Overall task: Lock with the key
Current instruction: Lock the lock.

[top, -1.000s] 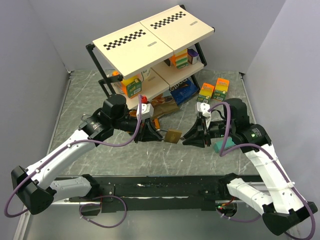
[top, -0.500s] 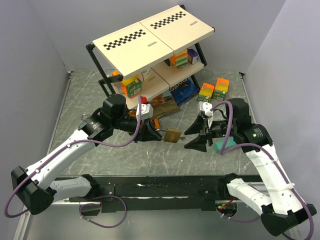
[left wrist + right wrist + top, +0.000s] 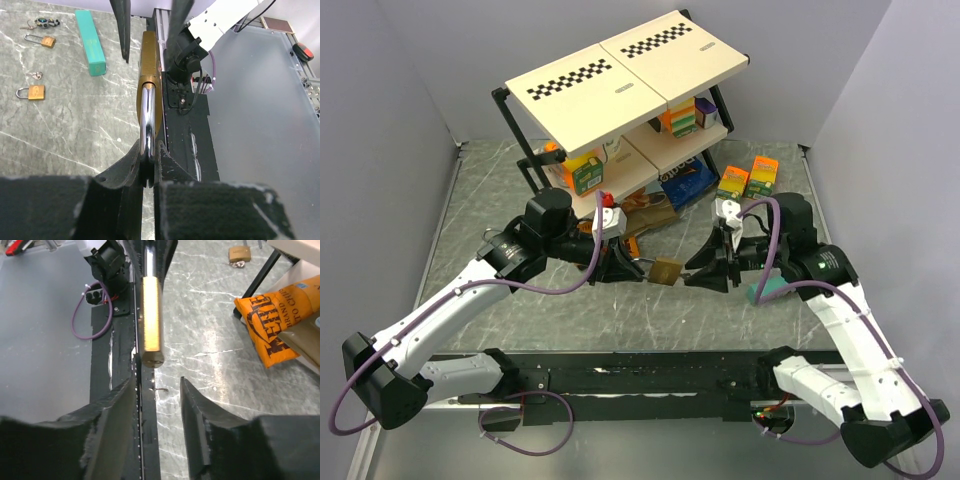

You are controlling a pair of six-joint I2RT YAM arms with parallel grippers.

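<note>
A brass padlock (image 3: pixel 151 322) is seen edge-on just beyond the widely parted fingers of the right gripper (image 3: pixel 157 385), untouched by them. An orange bag (image 3: pixel 280 335) is laid on the table (image 3: pixel 210 315) at right, and a small padlock (image 3: pixel 240 253) is seen farther off.

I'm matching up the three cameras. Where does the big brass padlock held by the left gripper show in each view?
Top external: padlock in the middle of the picture.
Left wrist: padlock edge-on, centre, upper half.
Right wrist: padlock edge-on, upper centre.
Shared landmark: the black rail beside it.
</note>
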